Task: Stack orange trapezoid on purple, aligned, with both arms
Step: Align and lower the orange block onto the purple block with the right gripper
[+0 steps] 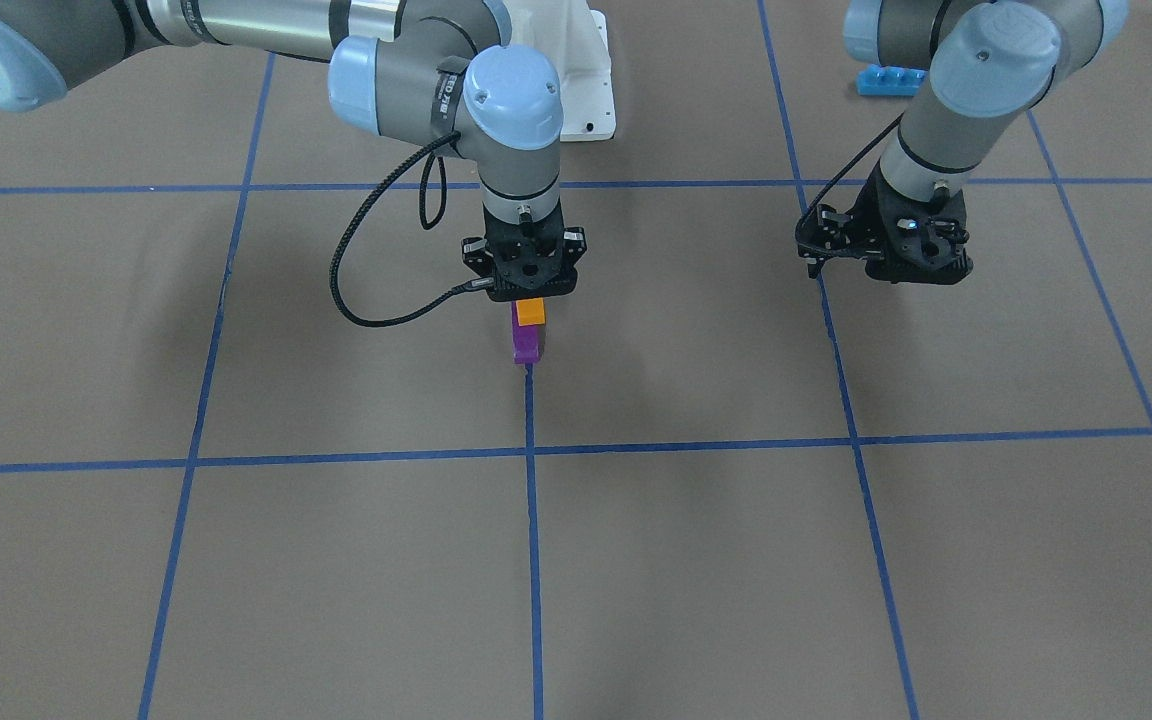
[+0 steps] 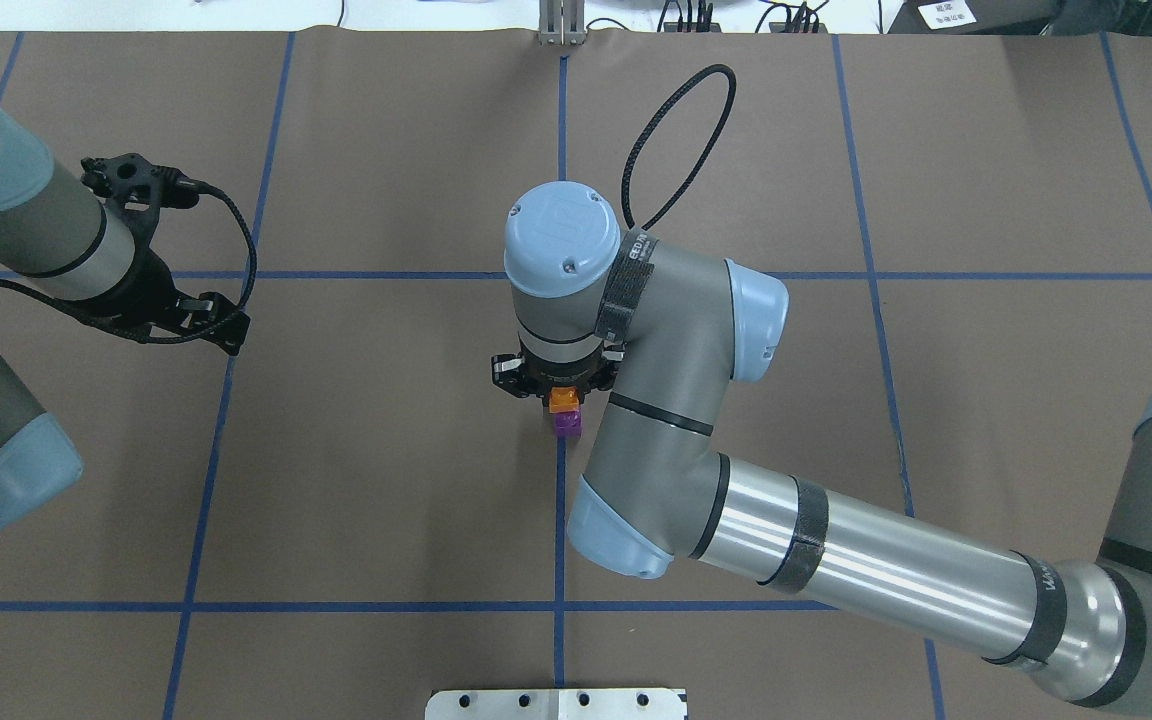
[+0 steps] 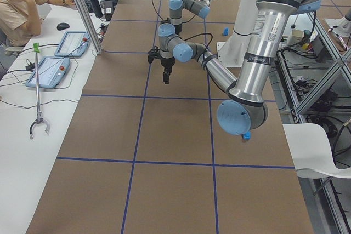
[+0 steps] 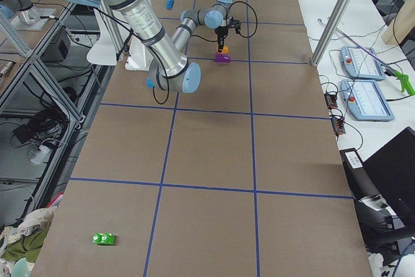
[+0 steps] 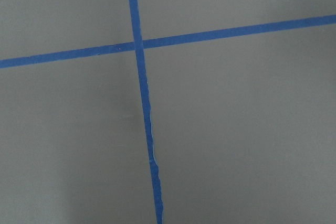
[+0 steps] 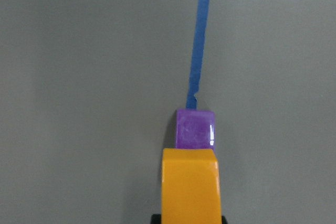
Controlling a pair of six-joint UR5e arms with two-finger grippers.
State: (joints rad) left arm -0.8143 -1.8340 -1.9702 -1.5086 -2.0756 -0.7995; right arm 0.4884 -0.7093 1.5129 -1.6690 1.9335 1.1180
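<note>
Two bricks were in the middle of the desk (image 1: 336,560), one over the other. Purple (image 1: 526,342) sat on the desk at the end of a blue tape (image 1: 533,500) line. Orange (image 1: 531,311) was right over it, pinched in the right end effector (image 1: 531,300), which pointed straight down. I could not tell if orange was on the stud of purple yet, or how far.

The left end effector (image 1: 886,262) hung over bare desk, well apart from the bricks. It held nothing. Its own camera showed only desk and tape, but it was spread.

A few things could have gone wrong from there. Nothing held purple down. If the right arm pushed a bit to one side, purple might have slid or tipped, because it was small and shiny. In the front view orange looked a tiny bit to one side of purple. So the sloped sides might not have lined up, and the stud might not have clicked in. If the right end effector let go before orange was snapped on, orange could have fallen off. If it lifted before it let go, purple might have come up too and then dropped. The left arm was too far away to steady purple.
</note>
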